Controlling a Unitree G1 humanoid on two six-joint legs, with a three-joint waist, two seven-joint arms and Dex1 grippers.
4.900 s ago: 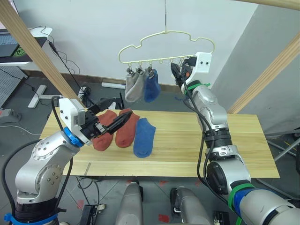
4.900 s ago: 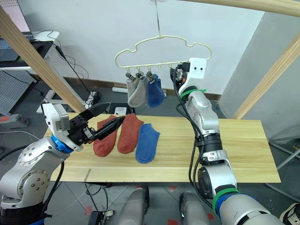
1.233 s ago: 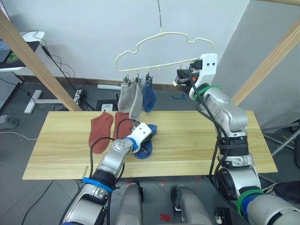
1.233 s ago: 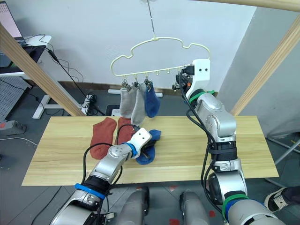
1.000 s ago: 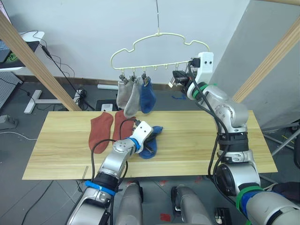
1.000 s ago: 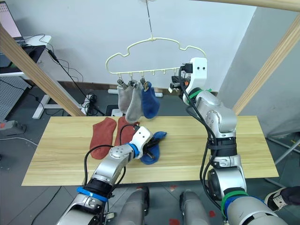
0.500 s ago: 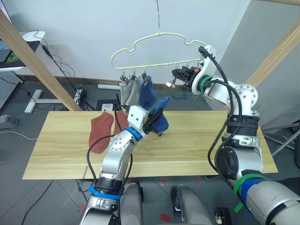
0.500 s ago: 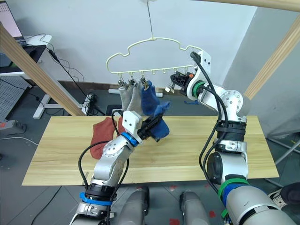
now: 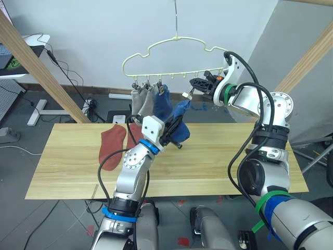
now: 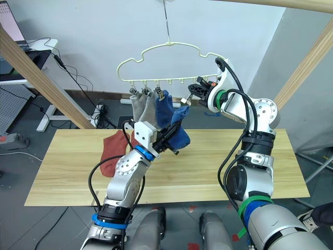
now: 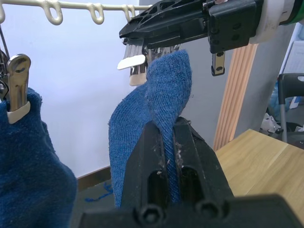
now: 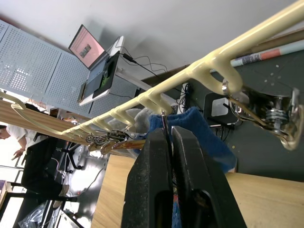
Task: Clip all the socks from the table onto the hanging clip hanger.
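I am holding a blue sock up off the table in my left claw, whose two fingers are pressed nearly together with the fabric pinched between them. In the left wrist view the sock's upper end is rising to meet a metal clip under the hanger's rail. My right claw is reaching in from 3 o'clock at clip height, its fingers closed tight on that clip, as the right wrist view shows, with the clip's thin metal tab standing in the narrow gap between them.

The hanger, a pale-yellow wire outline with a hook on top, is hanging above the table's far edge, toward 12 o'clock. Three socks are already hanging from clips at its 9 o'clock end: two grey socks side by side, and another blue sock just beside them. The sock I am holding is hanging just in front of and below this second blue one, toward 4 o'clock from it.

Two rust-red socks are lying on the table toward 9 o'clock from my left arm: one red sock is lying flat in plain sight, and the second red sock is partly hidden behind the arm.
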